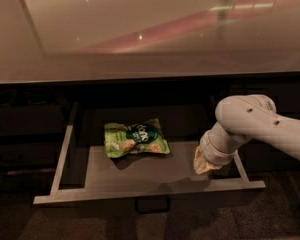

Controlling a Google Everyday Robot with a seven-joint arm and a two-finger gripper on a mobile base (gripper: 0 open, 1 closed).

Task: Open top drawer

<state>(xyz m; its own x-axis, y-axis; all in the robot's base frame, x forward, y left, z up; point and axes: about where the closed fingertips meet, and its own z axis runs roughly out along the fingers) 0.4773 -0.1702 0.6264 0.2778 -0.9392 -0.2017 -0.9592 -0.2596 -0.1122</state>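
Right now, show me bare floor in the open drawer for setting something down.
The top drawer has bare floor between the green snack bag and the front rim, and a narrow band between bag and left wall. The right end is crowded: the gripper sits by the right wall.

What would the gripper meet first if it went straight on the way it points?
Probably the grey floor of the open top drawer, near its front rim: the gripper hangs over that spot, pointing down. The green snack bag lies apart, off that line. Depth is unclear.
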